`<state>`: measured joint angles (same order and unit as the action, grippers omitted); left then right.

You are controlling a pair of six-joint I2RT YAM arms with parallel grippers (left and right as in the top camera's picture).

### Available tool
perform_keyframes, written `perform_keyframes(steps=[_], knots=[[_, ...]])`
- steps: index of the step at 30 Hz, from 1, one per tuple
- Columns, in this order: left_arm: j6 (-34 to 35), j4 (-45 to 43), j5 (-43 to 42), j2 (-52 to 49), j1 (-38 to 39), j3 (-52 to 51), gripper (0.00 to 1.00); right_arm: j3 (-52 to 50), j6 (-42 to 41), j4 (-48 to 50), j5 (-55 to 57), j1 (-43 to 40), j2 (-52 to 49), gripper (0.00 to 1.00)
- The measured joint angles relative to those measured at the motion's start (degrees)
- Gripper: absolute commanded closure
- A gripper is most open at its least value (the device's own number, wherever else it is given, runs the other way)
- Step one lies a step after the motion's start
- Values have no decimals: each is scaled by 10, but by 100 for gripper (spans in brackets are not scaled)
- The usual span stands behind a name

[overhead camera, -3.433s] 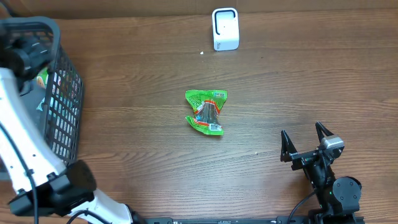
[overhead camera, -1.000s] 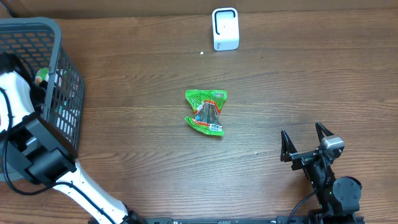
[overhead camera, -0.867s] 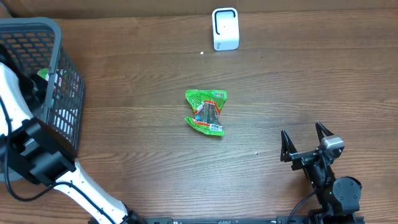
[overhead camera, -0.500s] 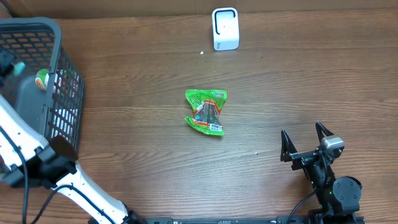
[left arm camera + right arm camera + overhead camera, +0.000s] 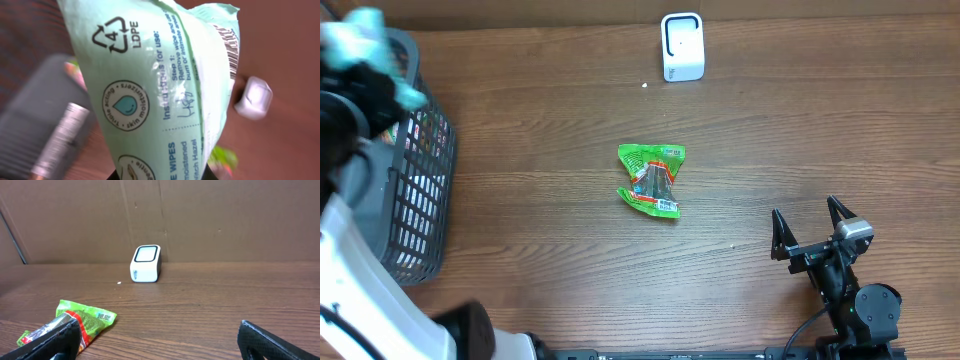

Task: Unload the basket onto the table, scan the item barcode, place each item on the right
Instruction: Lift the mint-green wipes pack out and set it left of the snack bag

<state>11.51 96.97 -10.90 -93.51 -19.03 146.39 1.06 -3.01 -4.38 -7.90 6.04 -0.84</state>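
In the overhead view the worktop (image 5: 800, 110) carries a scanner (image 5: 682, 46) at upper centre, near its back edge. A snack packet (image 5: 653, 179) lies at mid-frame, below the scanner and well apart from it. A basket (image 5: 420, 200) stands at the left edge, with a pack of wipes (image 5: 365, 40) over its top end, in the upper left corner. The right gripper (image 5: 804, 212) is at lower right, well apart from the packet.

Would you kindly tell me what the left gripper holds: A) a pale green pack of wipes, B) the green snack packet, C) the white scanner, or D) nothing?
A: the left gripper is shut on the pack of wipes; the snack packet lies on the table.
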Motion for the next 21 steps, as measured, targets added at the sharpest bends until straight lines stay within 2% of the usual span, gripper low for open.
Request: perform_keyframes(steps=[7, 15, 21], knots=[[-41, -25, -3, -4, 139, -215, 96, 0, 0, 0, 0, 0, 0, 0], [-108, -187, -3, -43, 229, -502, 95, 0, 0, 0, 0, 0, 0, 0], [-123, -304, -2, -53, 250, -631, 90, 0, 0, 0, 0, 0, 0, 0]])
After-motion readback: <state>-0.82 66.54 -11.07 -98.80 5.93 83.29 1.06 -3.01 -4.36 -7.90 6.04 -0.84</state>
